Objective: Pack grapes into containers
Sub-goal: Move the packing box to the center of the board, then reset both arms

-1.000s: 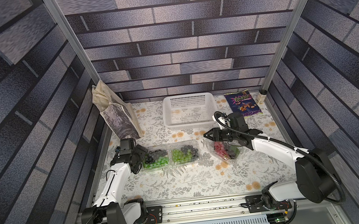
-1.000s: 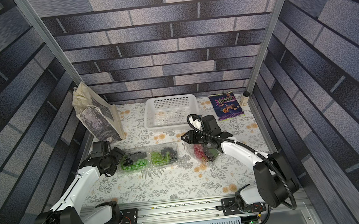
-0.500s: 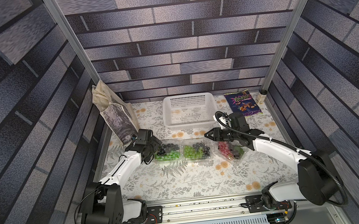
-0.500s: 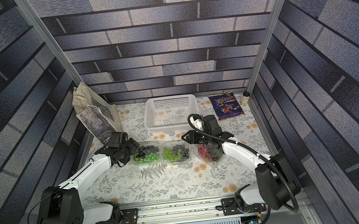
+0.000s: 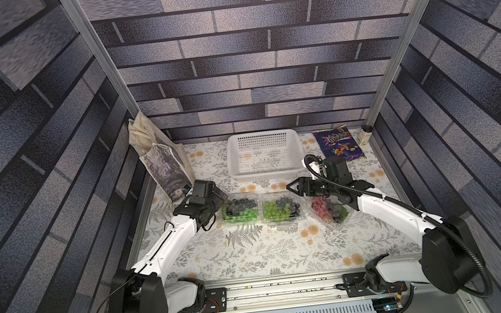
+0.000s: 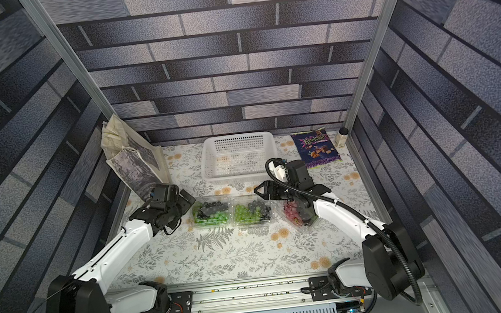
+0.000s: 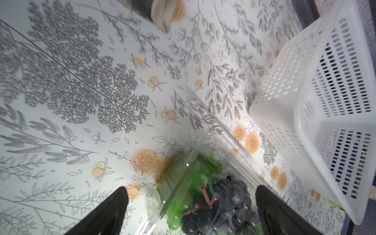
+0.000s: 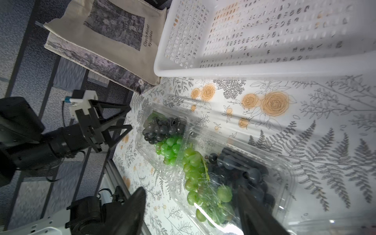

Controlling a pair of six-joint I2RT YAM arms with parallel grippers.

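Right tool (image 8: 191, 192) just spread wide, empty, over middle box (image 5: 281, 221); left tool (image 7: 191, 192) spread beside left box (image 5: 241, 221), which moved toward right edge. Grapes (image 5: 272, 210) all boxed, row at worktop (image 5: 285, 255) middle; packing seems finished.

Three containers (image 6: 253, 223) of grapes (image 6: 210, 221), white basket (image 6: 208, 161) behind

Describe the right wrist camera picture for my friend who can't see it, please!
Two clear containers of green and black grapes sit side by side on a flowery tablecloth. The open right gripper hangs near one, the open left gripper beside the other; a white basket and a tote bag lie beyond.
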